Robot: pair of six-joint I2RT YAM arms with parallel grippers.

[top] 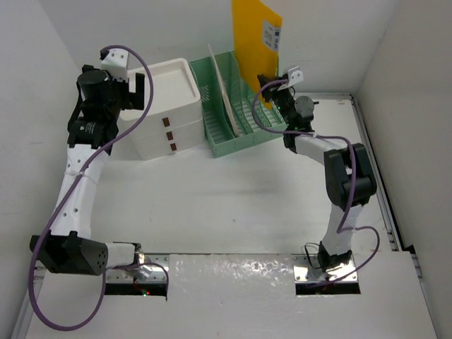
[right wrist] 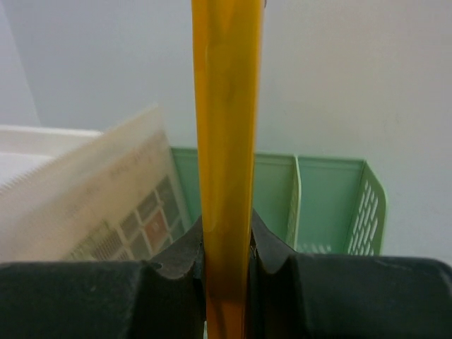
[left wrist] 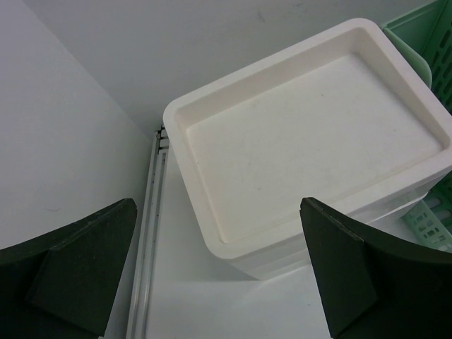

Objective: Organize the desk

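Spanning the view beneath both arms, the desk (top: 233, 205) holds a green rack (top: 224, 138) at its far side. We note the right gripper (top: 268, 92) pinching a yellow folder (top: 251, 35) above it, and the left gripper (left wrist: 219, 279) spread wide. Risk: the folder may snag the rack and slip.

One drawer box (top: 173, 88), one rack (top: 240, 145), two folders (top: 256, 35) (top: 220, 88)

The broad white desk (top: 233, 205) lies flat, edged by metal rails (top: 372, 159).
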